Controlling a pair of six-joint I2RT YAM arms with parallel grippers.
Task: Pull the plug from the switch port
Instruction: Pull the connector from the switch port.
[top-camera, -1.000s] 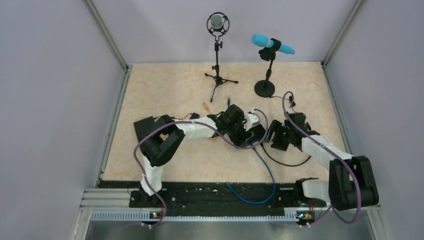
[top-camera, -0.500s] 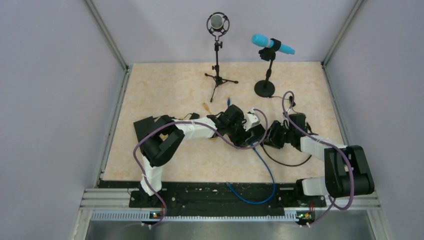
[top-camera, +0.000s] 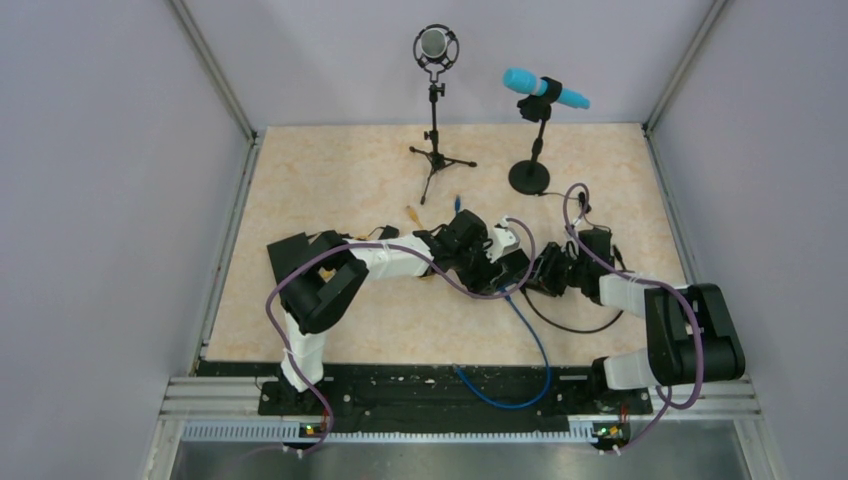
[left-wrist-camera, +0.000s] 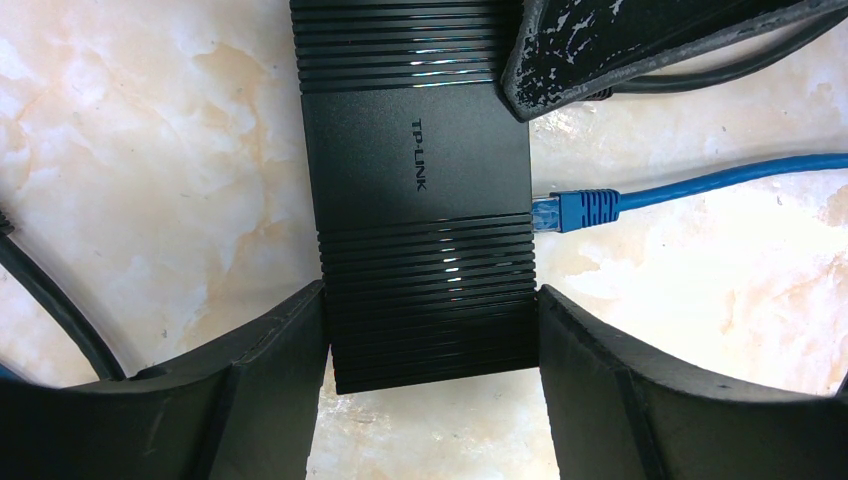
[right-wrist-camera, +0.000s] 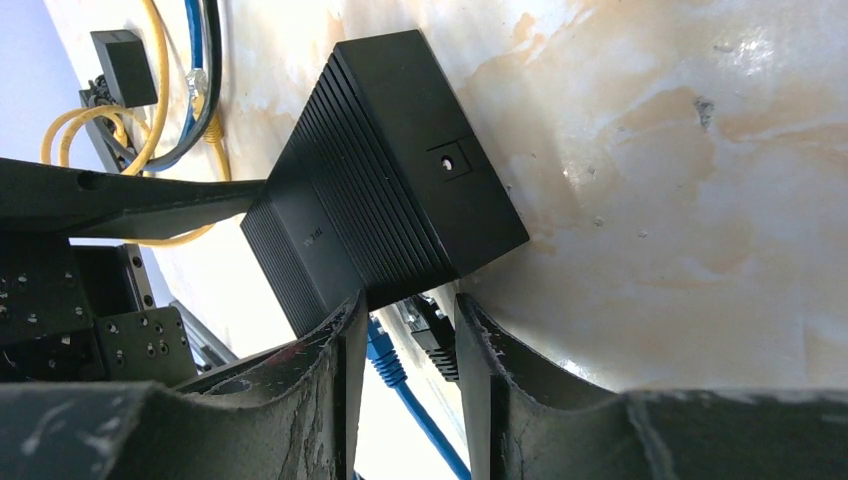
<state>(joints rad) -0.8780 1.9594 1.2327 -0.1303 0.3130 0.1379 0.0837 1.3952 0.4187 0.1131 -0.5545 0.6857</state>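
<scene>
Top view: the left gripper (top-camera: 492, 262) and right gripper (top-camera: 538, 272) converge side by side.
Left wrist view: the left jaws clamp the box (left-wrist-camera: 420, 190), bracing it against the pull.
Right wrist view: the right jaws straddle the black plug (right-wrist-camera: 436, 338) at the hidden port; pinch unconfirmed.

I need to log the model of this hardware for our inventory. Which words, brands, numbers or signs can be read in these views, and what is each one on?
"TP-LINK": pale letters on the top face of the black switch box, left wrist view.
A small pale mark on the same box in the right wrist view: too small to read.
Nothing else can be read in any view, and no model number shows.
</scene>
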